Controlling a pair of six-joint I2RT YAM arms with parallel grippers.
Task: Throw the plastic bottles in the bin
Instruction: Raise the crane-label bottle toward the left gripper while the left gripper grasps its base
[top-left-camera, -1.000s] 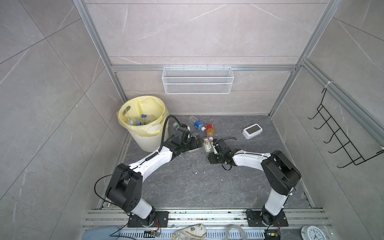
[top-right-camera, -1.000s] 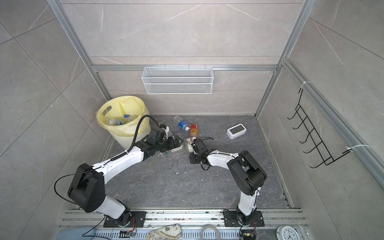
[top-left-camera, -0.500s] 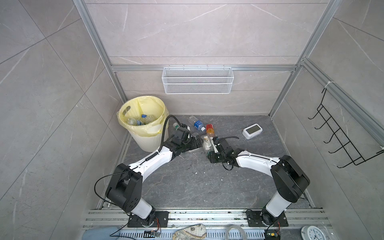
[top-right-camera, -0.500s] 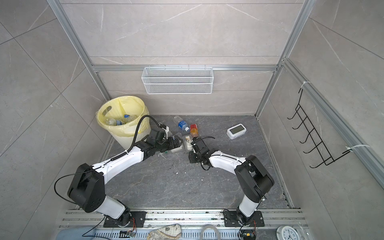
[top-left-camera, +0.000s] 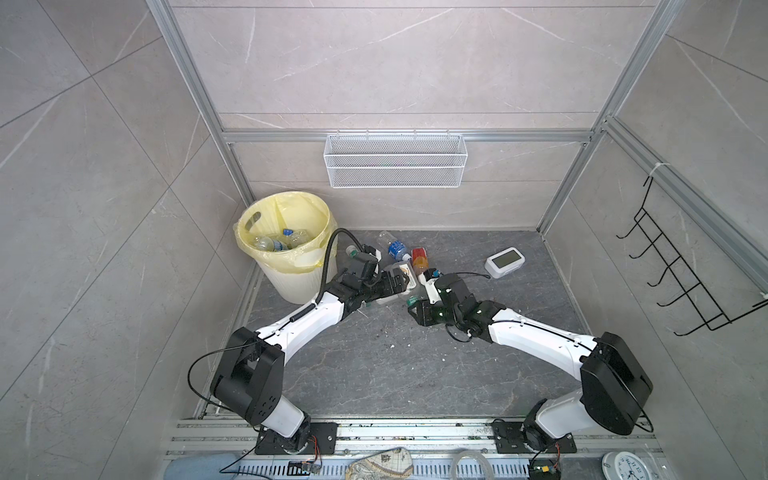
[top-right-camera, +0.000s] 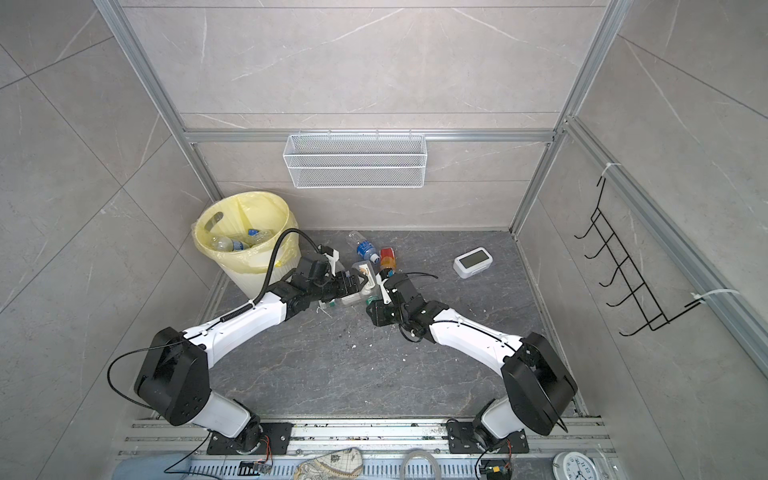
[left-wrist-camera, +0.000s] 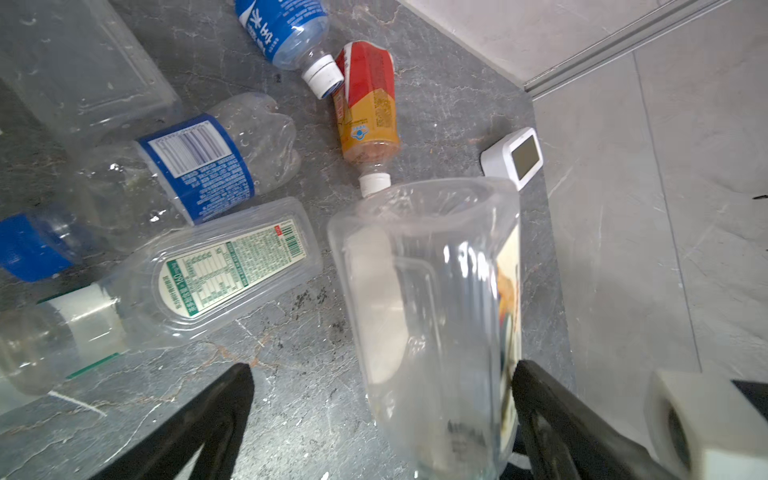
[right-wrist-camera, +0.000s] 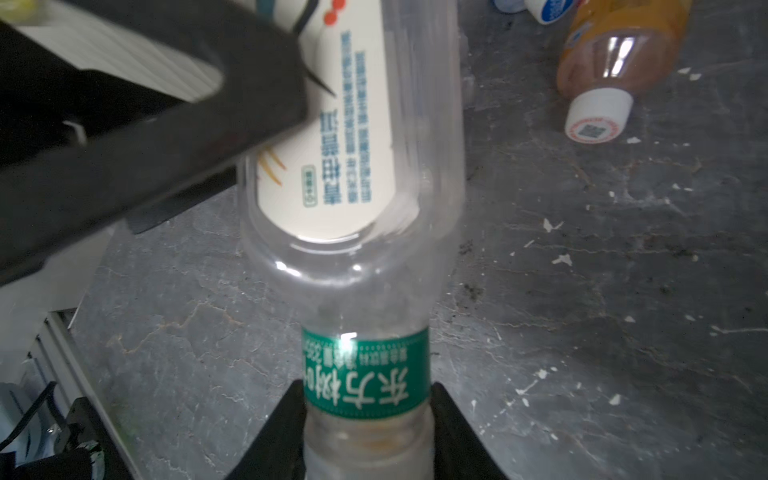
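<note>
The step in hand looks like a handover of one bottle from the right arm to the left, which is the arm on the bin's side. Both arms reach low and nearly flat from their bases on the near rail, with the forearms angled inward so the wrists meet mid-floor. The right gripper (right-wrist-camera: 365, 405) is clenched on the neck of a clear bottle (right-wrist-camera: 353, 174) at its green band, and the bottle's base points toward the left arm. The left gripper (left-wrist-camera: 380, 380) has its jaws spread wide around that bottle's body. One finger (left-wrist-camera: 548, 407) lies against the labelled side and the other stands apart, so it grasps nothing yet. Next, the left jaws would need to close squarely on the body before the right ones let go. The thin wall will likely flex, so a light, centred squeeze seems wise. Just beyond, on the floor, lie a flat bottle (left-wrist-camera: 224, 266), a blue-label bottle (left-wrist-camera: 199, 166) and an orange bottle (left-wrist-camera: 368, 108). A second blue-label bottle (left-wrist-camera: 282, 29) has its cap touching the orange one's base. The clock (top-left-camera: 504, 261) sits farther right, outside the job. Farthest off, in the back left corner, the bin (top-left-camera: 291, 286) already holds several bottles (top-left-camera: 274, 243). The left arm would have to lift and swing over the rim to drop this one.
</note>
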